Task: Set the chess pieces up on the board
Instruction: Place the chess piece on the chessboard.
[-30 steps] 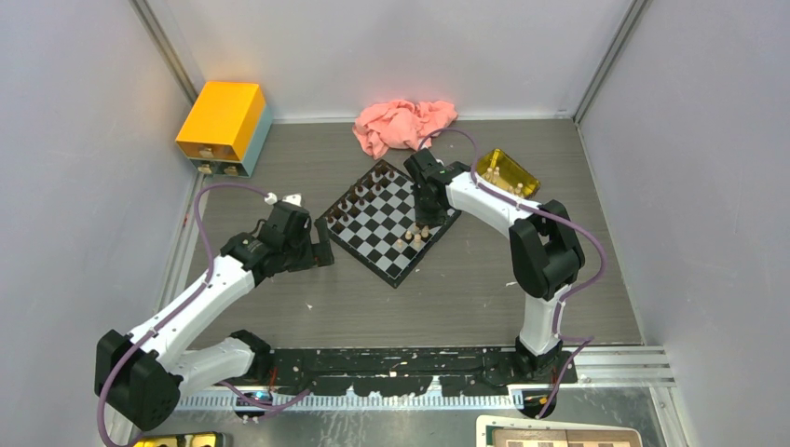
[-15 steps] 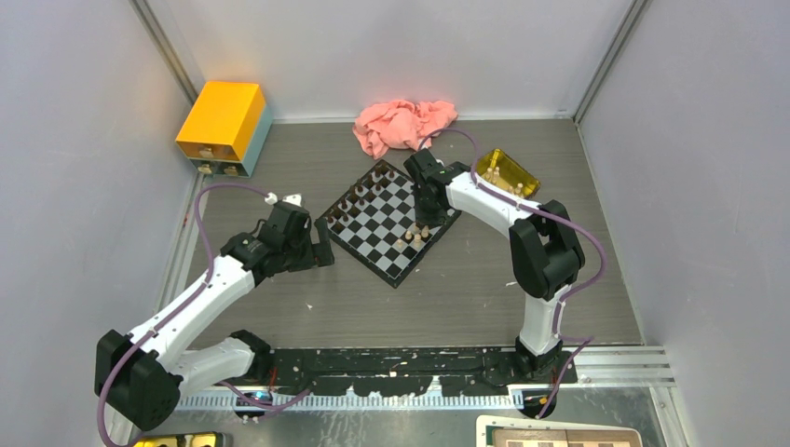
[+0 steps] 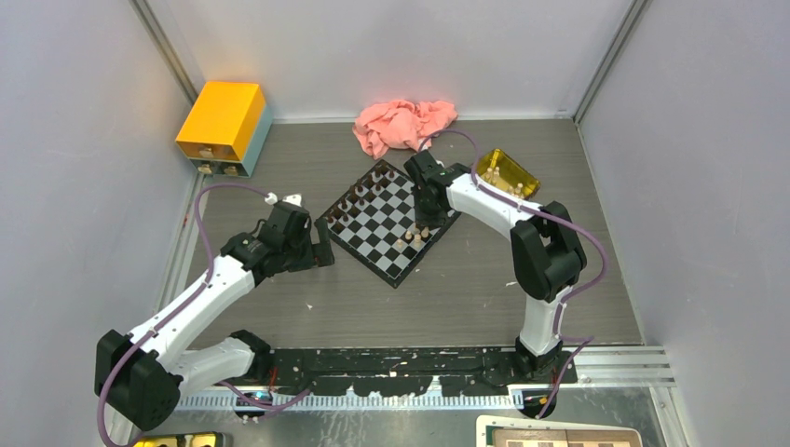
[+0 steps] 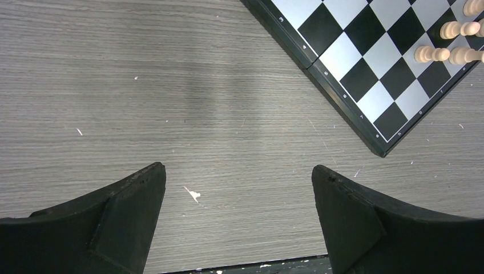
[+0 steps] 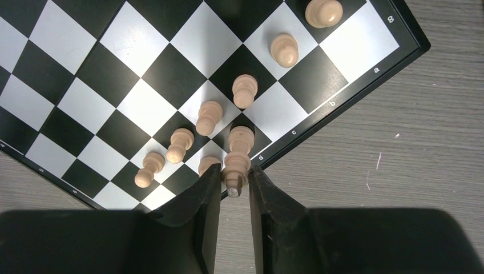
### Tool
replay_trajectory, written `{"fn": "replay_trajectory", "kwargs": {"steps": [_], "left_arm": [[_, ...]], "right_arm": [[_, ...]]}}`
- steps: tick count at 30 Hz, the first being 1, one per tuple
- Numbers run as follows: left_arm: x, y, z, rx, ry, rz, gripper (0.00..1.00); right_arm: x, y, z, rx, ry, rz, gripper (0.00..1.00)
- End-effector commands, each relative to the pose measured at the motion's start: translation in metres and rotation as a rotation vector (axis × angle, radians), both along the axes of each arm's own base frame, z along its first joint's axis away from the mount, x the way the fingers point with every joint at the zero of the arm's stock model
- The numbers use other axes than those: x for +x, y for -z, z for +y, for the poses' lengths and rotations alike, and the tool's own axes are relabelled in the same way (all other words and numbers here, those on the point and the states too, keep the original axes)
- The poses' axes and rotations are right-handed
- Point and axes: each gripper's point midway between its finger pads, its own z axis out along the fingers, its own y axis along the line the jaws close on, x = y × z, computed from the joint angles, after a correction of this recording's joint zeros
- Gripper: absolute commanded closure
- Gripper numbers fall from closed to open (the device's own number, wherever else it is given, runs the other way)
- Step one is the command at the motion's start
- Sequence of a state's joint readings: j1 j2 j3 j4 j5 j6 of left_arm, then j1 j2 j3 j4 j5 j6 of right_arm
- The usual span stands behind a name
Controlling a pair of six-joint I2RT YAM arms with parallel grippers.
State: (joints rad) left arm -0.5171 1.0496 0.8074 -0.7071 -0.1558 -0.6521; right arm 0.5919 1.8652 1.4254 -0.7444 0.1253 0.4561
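The black-and-grey board (image 3: pixel 373 233) lies turned like a diamond at the table's middle. Dark pieces (image 3: pixel 359 194) stand along its far-left edge and pale pieces (image 3: pixel 415 235) near its right corner. My right gripper (image 3: pixel 427 212) hangs over that corner. In the right wrist view it (image 5: pixel 234 185) is opening around a tall pale piece (image 5: pixel 237 157) at the board's edge (image 5: pixel 319 123), beside several pale pawns (image 5: pixel 208 117). My left gripper (image 3: pixel 317 253) is open and empty over bare table left of the board (image 4: pixel 365 74), with its jaws wide apart (image 4: pixel 238 177).
A yellow see-through tray (image 3: pixel 508 172) with a few pale pieces sits right of the board. A pink cloth (image 3: pixel 405 124) lies at the back. A yellow box with drawers (image 3: pixel 224 126) stands at the back left. Walls close in three sides.
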Motion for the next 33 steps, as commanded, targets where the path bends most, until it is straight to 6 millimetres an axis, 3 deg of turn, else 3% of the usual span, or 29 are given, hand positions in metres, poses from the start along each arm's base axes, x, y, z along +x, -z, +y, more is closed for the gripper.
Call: {"fn": "replay_trajectory", "kwargs": {"steps": [1,17,21,26,33], "left_arm": [[0.008,-0.010,-0.007,-0.028,-0.001,-0.036,0.00],[0.009,-0.009,-0.007,-0.024,-0.001,-0.036,0.00],[0.010,-0.009,-0.007,-0.020,0.001,-0.038,0.00],[0.012,-0.008,-0.009,-0.025,0.000,-0.039,0.00],[0.013,-0.006,-0.009,-0.021,-0.004,-0.038,0.00]], "right_arm": [[-0.005,-0.014,-0.001,0.008,0.001,-0.020,0.70],[-0.001,-0.025,-0.001,0.004,-0.008,-0.041,0.63],[0.003,-0.048,0.001,0.027,-0.011,-0.081,0.62],[0.016,-0.092,-0.001,0.051,0.013,-0.181,0.58],[0.051,-0.125,-0.036,0.055,0.133,-0.284,0.45]]}}
